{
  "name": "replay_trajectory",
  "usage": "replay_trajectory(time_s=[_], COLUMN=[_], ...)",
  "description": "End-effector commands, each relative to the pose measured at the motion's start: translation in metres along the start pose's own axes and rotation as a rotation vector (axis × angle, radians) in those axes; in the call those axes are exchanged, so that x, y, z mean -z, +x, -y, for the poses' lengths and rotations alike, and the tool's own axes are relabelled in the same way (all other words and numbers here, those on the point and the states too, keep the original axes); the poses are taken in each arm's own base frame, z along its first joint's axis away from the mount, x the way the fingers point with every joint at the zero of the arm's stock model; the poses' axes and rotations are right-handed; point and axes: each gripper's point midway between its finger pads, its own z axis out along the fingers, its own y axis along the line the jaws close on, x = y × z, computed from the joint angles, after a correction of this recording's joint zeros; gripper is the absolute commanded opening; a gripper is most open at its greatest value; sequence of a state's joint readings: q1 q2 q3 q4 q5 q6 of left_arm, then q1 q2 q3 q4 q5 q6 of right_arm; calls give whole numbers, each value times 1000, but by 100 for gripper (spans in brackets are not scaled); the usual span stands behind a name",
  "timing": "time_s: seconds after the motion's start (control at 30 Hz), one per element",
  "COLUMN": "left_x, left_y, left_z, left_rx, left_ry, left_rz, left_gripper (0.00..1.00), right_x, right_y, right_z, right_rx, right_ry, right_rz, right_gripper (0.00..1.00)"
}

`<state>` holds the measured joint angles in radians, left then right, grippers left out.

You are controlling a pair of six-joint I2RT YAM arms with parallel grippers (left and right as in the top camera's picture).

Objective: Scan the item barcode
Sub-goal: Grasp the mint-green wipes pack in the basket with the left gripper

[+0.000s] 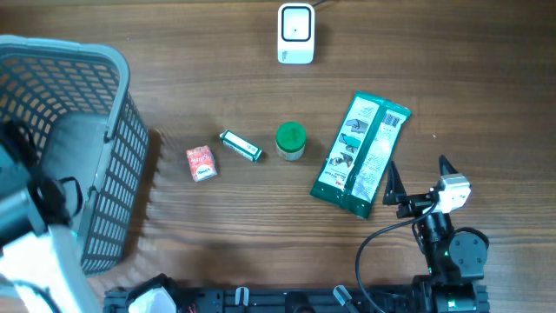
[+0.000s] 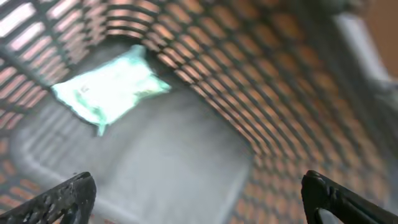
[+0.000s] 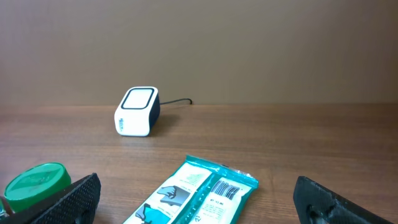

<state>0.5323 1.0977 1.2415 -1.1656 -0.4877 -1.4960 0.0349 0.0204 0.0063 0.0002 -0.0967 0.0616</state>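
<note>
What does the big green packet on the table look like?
The green packet is a long, flat pouch of shiny plastic-looking wrap, teal with white panels, little pictures and a black barcode at its far end, facing up. It lies flat and slanted on the wooden table. The open right hand is beside its near end, not gripping it.

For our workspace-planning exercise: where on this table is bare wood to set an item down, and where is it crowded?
Bare wood lies between the basket and the scanner, and right of the scanner, beyond the green package. Crowded: the middle row, red packet, small tube, green-lidded jar, that package.
</note>
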Motion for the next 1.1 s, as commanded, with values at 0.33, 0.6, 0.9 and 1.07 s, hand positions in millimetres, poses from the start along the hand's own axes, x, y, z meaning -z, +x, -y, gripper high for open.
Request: replay_trajectory(time_s=[0.33, 0.6, 0.9, 1.07], left_x=[-113, -165, -199, -210], left_y=[-16, 9, 45, 72], left_z=[-92, -118, -152, -176], left_rx=[258, 184, 172, 160], left_ry=[-612, -535, -630, -742], left_rz=[181, 121, 23, -71], left_gripper=[100, 100, 100, 34], right_x=[0, 0, 0, 0], right_y=[-1, -1, -1, -1], right_z=[-1, -1, -1, -1], right_rx=[9, 9, 9, 9], right_ry=[-7, -7, -7, -7], right_rz=[6, 6, 6, 6], right_gripper=[99, 100, 100, 100])
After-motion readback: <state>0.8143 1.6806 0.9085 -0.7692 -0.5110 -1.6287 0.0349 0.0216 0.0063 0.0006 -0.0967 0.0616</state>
